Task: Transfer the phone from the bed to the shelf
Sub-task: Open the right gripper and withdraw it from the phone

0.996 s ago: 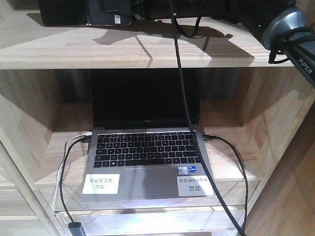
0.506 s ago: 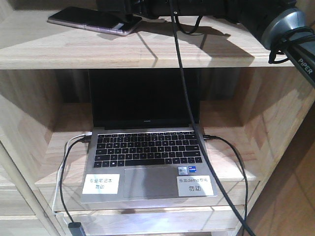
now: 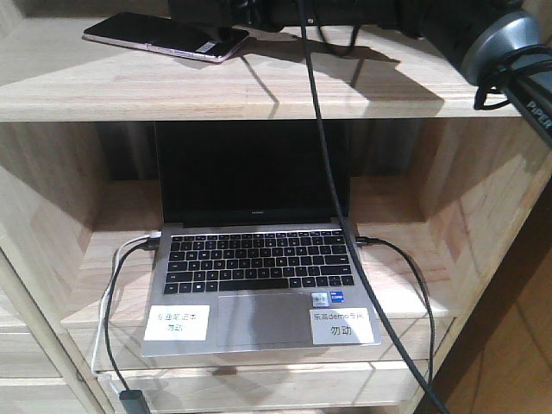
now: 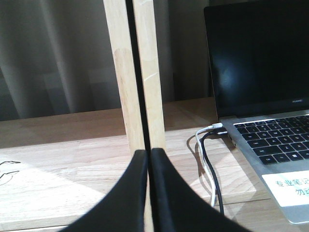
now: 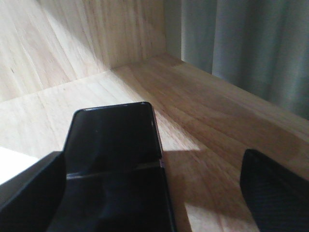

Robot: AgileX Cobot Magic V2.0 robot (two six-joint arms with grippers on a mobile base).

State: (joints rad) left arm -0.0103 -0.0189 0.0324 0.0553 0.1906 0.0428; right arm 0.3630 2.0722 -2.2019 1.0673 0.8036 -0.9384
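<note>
- Front view: phone (image 3: pixel 164 36) lies flat on the top board of the shelf (image 3: pixel 233 90), toward the board's left end. Pinkish-silver edge faces the camera, white sticker near its right end.
- Right gripper (image 3: pixel 226 12) sits just right of the phone on the same board; black body and arm run off to the right, and a black cable (image 3: pixel 321 155) hangs from it down past the laptop (image 3: pixel 259 285).
- Right wrist view: fingers (image 5: pixel 275 193) are spread wide apart. Left pad is just beside the phone's (image 5: pixel 116 169) left edge; can't tell if it touches. Right pad is well clear of the phone, bare wood between them. Nothing is clamped.
- Laptop is open on the board below the phone, screen dark, two white labels on the palm rest.
- Left wrist view: left gripper (image 4: pixel 148 193) fingers are pressed together, holding nothing, at laptop-board level, left of the laptop, facing a shelf upright (image 4: pixel 137 72).
- Bed isn't in any view.
</note>
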